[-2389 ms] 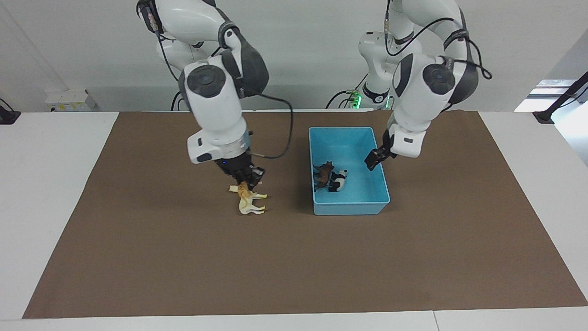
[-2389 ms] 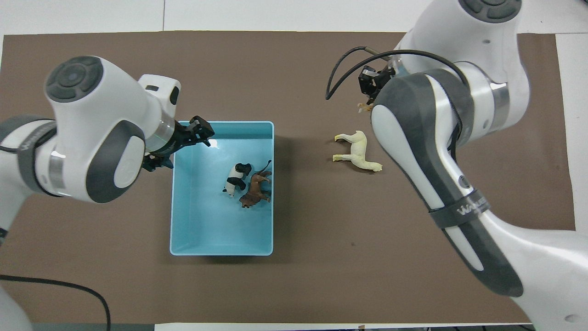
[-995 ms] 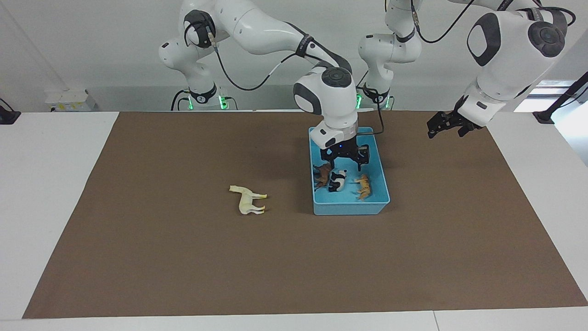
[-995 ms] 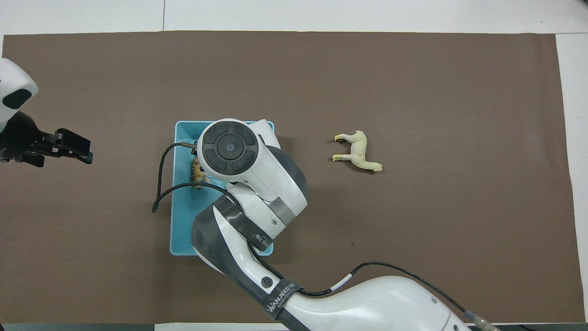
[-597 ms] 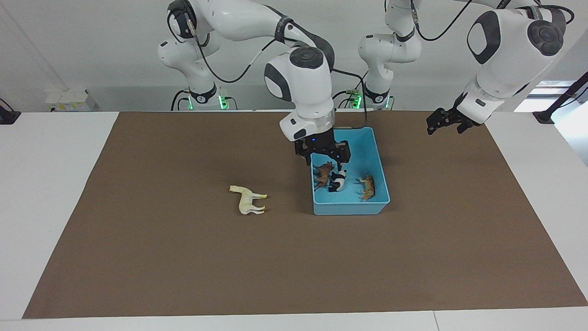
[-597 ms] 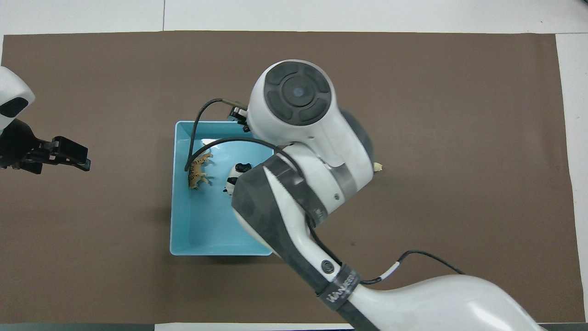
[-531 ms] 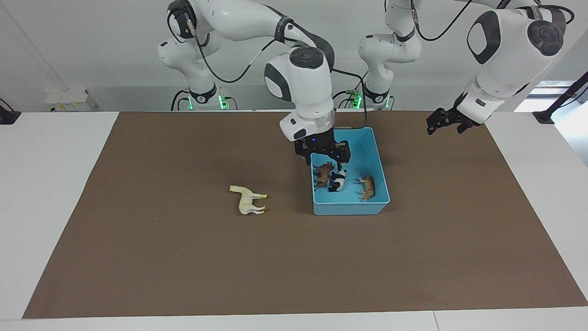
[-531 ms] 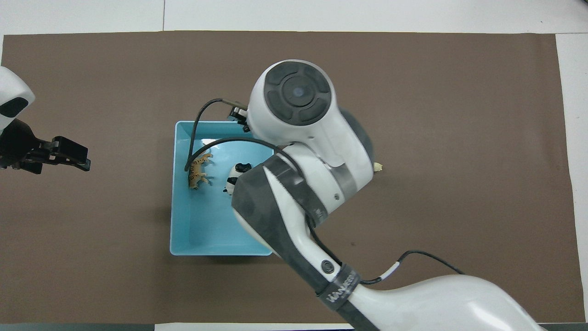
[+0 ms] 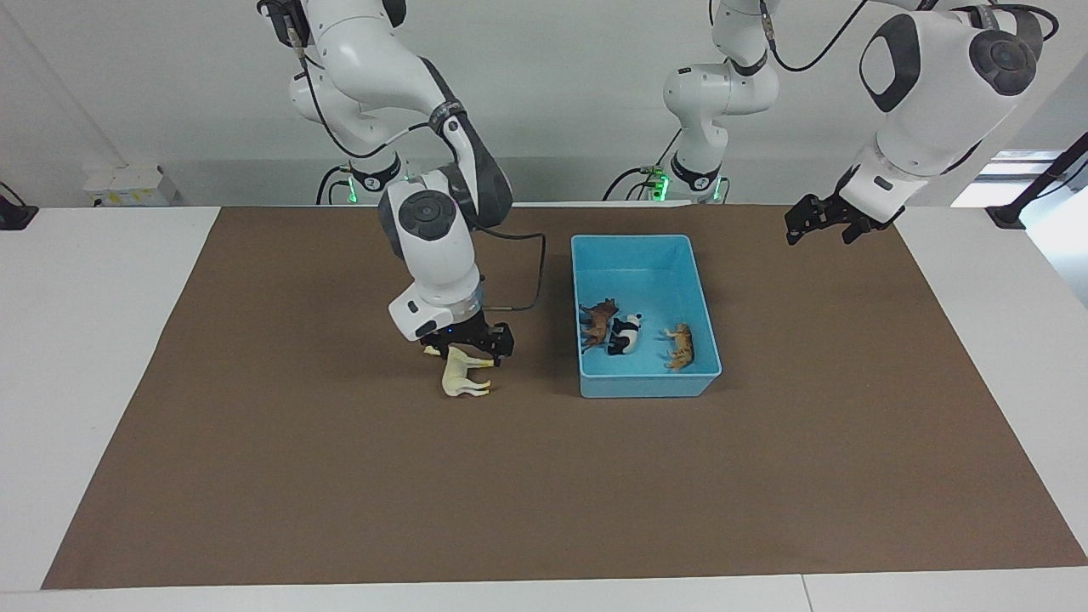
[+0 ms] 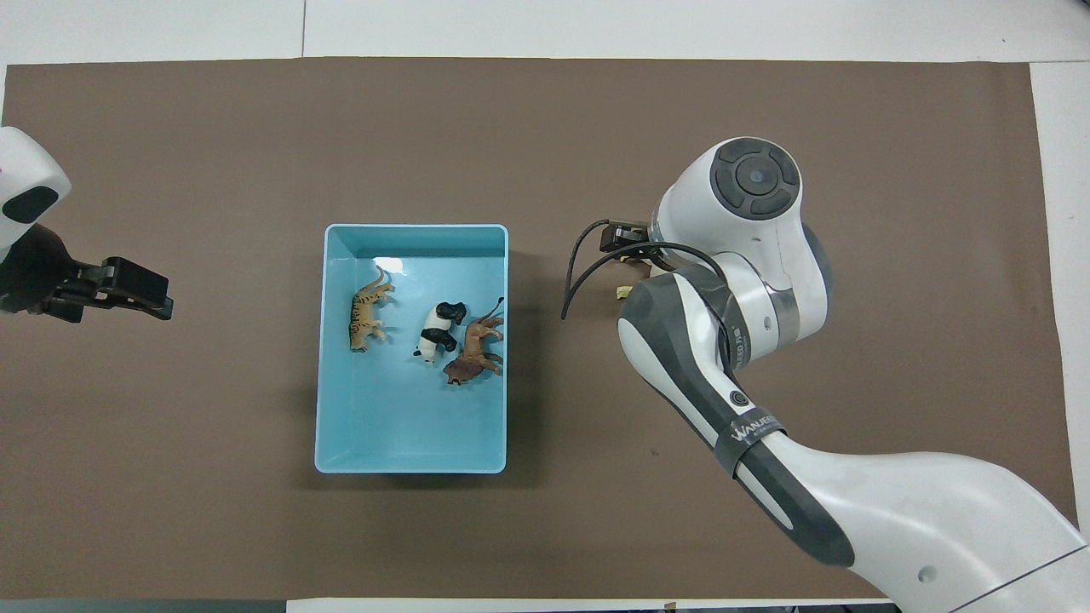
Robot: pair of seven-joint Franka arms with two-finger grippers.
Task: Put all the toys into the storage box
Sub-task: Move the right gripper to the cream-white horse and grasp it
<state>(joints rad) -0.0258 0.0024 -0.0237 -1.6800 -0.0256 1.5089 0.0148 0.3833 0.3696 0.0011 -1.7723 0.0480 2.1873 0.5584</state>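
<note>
The cream-white horse (image 9: 463, 379) lies on the brown mat beside the light-blue storage box (image 9: 636, 240), toward the right arm's end. My right gripper (image 9: 467, 347) is open and still some way above the horse. In the overhead view the right arm hides most of the horse (image 10: 624, 292). The orange tiger (image 9: 681, 345), the panda (image 9: 626, 333) and the brown lion (image 9: 600, 321) lie in the box (image 10: 409, 426). My left gripper (image 9: 818, 226) is open and empty, raised over the mat at the left arm's end, and waits.
The brown mat (image 9: 544, 493) covers most of the white table. The right arm's cable (image 10: 588, 272) hangs between the box and the horse. A small white box (image 9: 127, 185) stands off the mat near the right arm's base.
My right gripper has left the box, where the tiger now lies, swung over to the horse and come down toward it. The left gripper has risen and moved away from the box.
</note>
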